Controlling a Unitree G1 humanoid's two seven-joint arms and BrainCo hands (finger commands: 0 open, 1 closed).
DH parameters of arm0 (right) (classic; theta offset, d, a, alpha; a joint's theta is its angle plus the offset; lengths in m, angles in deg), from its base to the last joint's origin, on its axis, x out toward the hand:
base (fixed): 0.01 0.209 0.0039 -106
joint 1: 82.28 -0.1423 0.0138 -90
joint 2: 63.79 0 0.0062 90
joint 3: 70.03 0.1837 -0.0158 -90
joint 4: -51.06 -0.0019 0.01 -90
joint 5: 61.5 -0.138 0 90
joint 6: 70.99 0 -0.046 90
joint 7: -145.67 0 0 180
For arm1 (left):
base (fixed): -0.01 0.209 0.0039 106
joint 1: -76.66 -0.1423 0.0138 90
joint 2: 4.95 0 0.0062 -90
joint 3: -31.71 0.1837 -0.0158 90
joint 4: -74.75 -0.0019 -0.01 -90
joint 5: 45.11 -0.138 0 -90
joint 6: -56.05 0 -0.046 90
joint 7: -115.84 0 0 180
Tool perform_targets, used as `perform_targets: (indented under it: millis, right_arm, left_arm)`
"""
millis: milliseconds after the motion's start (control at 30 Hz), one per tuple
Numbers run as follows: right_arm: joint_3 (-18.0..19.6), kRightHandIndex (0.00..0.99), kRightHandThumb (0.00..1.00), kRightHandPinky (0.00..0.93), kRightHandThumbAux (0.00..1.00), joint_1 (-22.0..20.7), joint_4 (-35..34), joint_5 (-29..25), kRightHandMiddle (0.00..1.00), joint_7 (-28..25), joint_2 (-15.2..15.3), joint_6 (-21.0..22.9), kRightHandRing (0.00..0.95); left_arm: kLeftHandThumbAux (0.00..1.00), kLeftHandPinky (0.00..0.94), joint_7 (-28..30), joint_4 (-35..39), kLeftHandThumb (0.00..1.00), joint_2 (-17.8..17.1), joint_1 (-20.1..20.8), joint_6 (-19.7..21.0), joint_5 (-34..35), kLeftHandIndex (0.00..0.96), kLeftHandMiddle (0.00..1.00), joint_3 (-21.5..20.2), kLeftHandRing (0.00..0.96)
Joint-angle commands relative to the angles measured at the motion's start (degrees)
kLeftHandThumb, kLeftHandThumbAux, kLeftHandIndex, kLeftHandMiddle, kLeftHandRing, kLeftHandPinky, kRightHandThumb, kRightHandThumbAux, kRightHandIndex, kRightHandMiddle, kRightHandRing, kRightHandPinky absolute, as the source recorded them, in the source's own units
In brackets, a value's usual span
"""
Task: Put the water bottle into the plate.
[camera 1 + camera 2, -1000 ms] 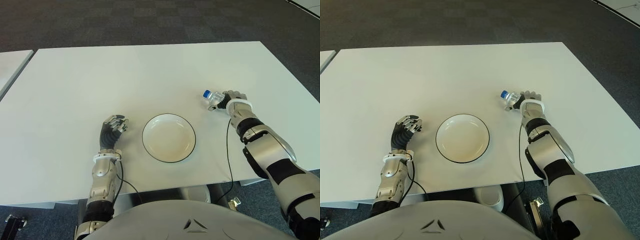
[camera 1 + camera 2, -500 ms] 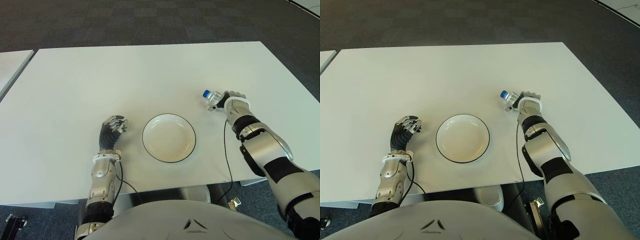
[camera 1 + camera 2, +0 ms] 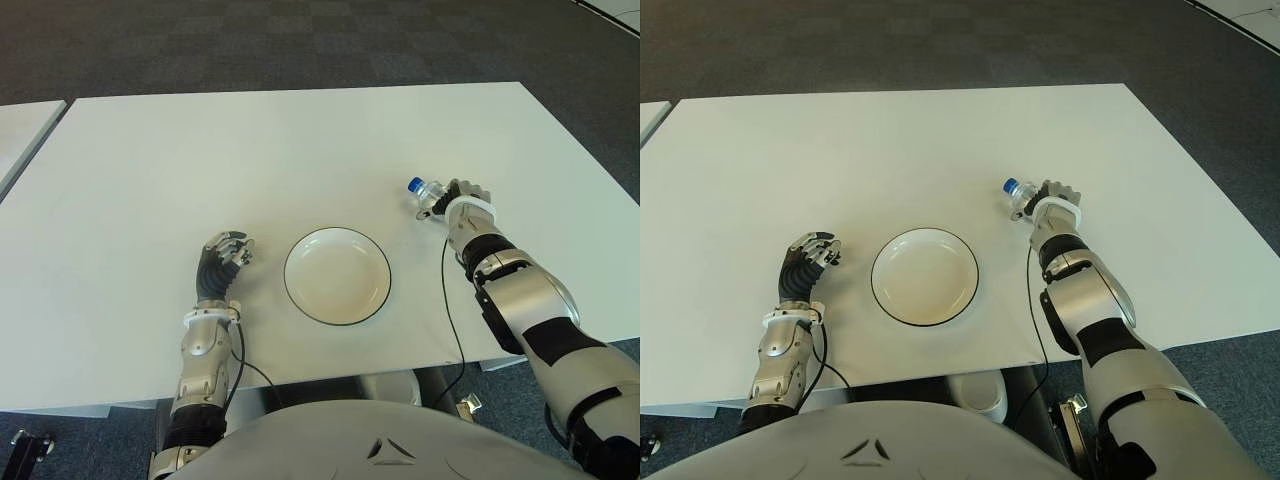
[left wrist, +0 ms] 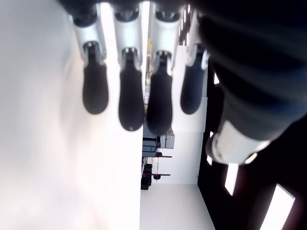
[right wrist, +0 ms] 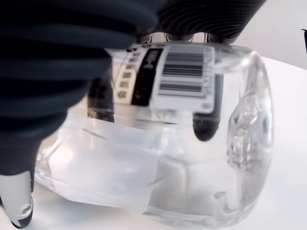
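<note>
Two hands, one plate and one water bottle show on the white table (image 3: pixel 300 150). Leftmost, the left hand (image 3: pixel 222 262) has its fingers (image 4: pixel 125 91) hanging loosely, holding nothing, just left of the empty plate (image 3: pixel 337 275). Right of the plate and apart from it, the right hand (image 3: pixel 455 202) has its fingers clamped around the clear water bottle (image 3: pixel 428 196), blue cap pointing away from the fingers toward the plate's far side.

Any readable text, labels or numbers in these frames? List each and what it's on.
None readable.
Water bottle, held in the right hand: a label with a barcode and columns of small print, too blurred to read.
Plate, table, left hand: no markings seen.
</note>
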Motion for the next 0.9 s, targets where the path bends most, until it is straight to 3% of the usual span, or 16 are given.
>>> perform_targets:
  millis: [33, 533, 900]
  right_arm:
    - [1.44, 0.432, 0.694, 0.702, 0.726, 6.71, 2.84, -3.06, 0.696, -2.87, -3.48, -0.42, 0.688]
    - [3.20, 0.436, 0.692, 0.820, 0.728, 6.01, 2.38, -3.39, 0.798, -2.71, -2.99, -3.00, 0.791]
    - [7.39, 0.437, 0.696, 0.865, 0.728, 5.14, 0.57, -6.98, 0.857, -1.11, -1.41, -7.73, 0.850]
  left_arm:
    - [0.710, 0.570, -0.53, -1.15, 0.706, 0.16, -0.37, 2.00, 0.08, 0.434, 0.602, -0.45, 0.585]
    - [0.710, 0.566, -0.31, -1.58, 0.705, 0.34, -0.08, 1.31, 0.06, 0.434, 0.590, -0.68, 0.576]
    - [0.711, 0.568, -0.01, -1.31, 0.705, 0.37, -0.33, 1.07, -0.03, 0.433, 0.593, -0.73, 0.579]
